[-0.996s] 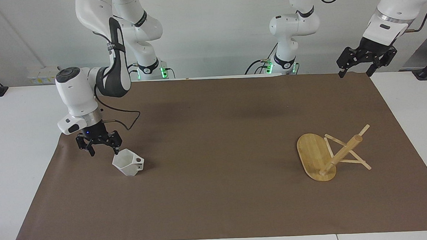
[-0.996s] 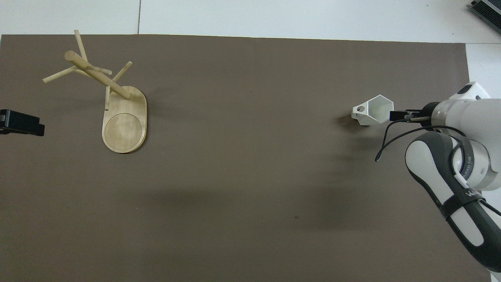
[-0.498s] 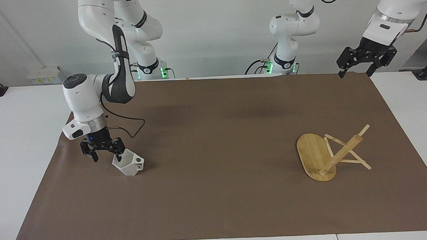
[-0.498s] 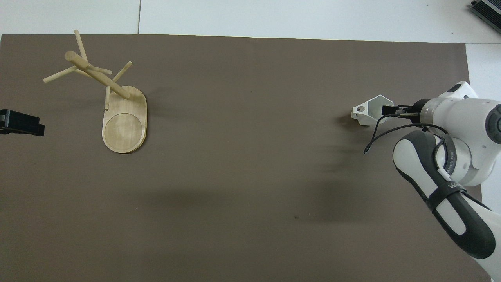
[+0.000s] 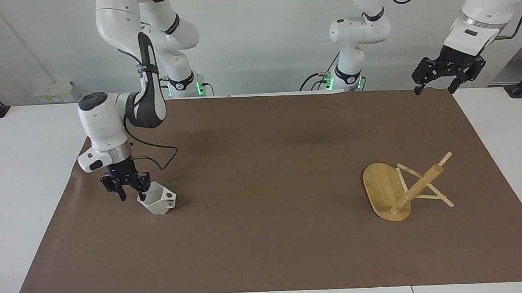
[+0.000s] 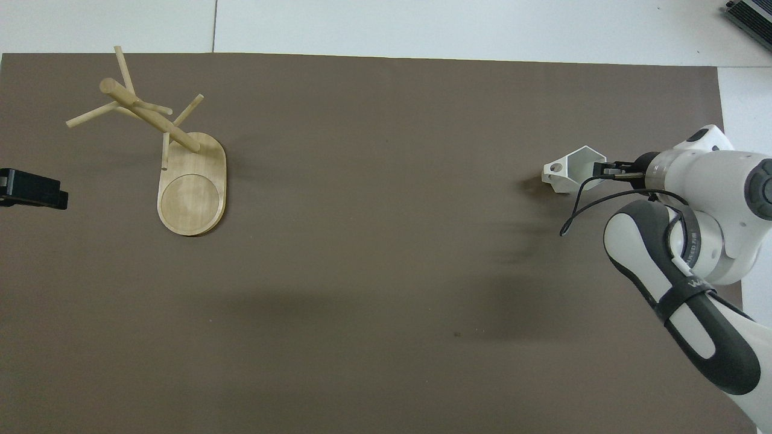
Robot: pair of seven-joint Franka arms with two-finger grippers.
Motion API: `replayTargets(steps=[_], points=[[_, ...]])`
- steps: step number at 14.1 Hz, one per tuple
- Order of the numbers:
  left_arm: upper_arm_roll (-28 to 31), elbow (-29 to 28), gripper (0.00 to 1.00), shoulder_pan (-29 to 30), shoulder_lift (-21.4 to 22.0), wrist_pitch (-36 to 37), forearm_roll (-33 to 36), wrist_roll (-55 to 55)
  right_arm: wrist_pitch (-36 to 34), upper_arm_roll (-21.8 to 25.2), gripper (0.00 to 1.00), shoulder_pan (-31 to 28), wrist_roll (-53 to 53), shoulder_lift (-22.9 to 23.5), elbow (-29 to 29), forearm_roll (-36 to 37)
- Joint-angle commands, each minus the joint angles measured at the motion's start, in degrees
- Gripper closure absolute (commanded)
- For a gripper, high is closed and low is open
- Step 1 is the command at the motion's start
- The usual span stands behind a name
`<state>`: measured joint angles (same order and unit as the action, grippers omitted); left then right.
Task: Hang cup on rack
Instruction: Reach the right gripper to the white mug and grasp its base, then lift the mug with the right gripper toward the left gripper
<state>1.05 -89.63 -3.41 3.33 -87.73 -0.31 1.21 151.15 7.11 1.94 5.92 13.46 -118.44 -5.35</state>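
Jaws of the right gripper [image 5: 132, 196] are down at the cup [image 5: 158, 201], one finger inside the rim and the other outside the wall on the side toward the right arm's end; they are closing on that wall, but do not pinch it yet. That cup stands upright on the brown mat [image 5: 265, 235], handle turned away from the gripper. Well apart, toward the left arm's end of the surface [image 5: 5, 213], the rack [image 5: 404, 188] stands on its oval base with bare pegs. High over the mat's corner, the left gripper [image 5: 432, 88] waits, jaws spread and empty.
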Motion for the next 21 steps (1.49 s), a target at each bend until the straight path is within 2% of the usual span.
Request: replayTargets(steps=[1,2,7,11,13,14,16,19,21], points=[[0.01,-1.43,0.0,0.07,1.41,0.27,0.92,-0.33,-0.06,-0.35,0.9,-0.18,-0.91,0.61,0.76,-0.54],[0.01,-1.43,0.0,0.07,1.41,0.36,0.92,-0.33,-0.06,-0.35,1.0,-0.18,-0.91,0.52,0.76,-0.54],[0.09,-1.43,0.0,0.15,1.41,0.27,1.01,-0.33,-3.65,-1.66,1.0,-0.18,-1.0,0.34,1.37,-0.54],[0.18,-1.43,0.0,0.33,1.41,0.36,1.01,-0.33,-17.25,-2.89,1.0,-0.18,-1.0,0.35,8.47,-0.54],[0.09,-1.34,0.0,0.24,1.41,0.36,0.92,-0.33,-24.63,-5.34,1.0,-0.27,-0.92,-0.18,13.12,-1.15],[0.09,-1.34,0.0,0.24,1.41,0.36,1.01,-0.33,-28.24,-6.84,1.0,-0.27,-0.91,-0.27,16.11,-3.59],[0.18,-1.34,0.0,0.33,1.41,0.36,0.92,-0.33,-32.74,-8.69,1.0,-0.27,-1.0,-0.71,21.21,-14.1],[0.09,-1.34,0.0,0.24,1.41,0.36,1.01,-0.33,-31.62,-10.01,1.0,-0.18,-1.0,-2.64,22.64,-31.86],[0.44,-1.34,0.0,0.5,1.41,0.36,0.92,-0.15,-31.61,-12.64,1.0,-0.18,-0.91,-3.0,23.87,-39.0]])
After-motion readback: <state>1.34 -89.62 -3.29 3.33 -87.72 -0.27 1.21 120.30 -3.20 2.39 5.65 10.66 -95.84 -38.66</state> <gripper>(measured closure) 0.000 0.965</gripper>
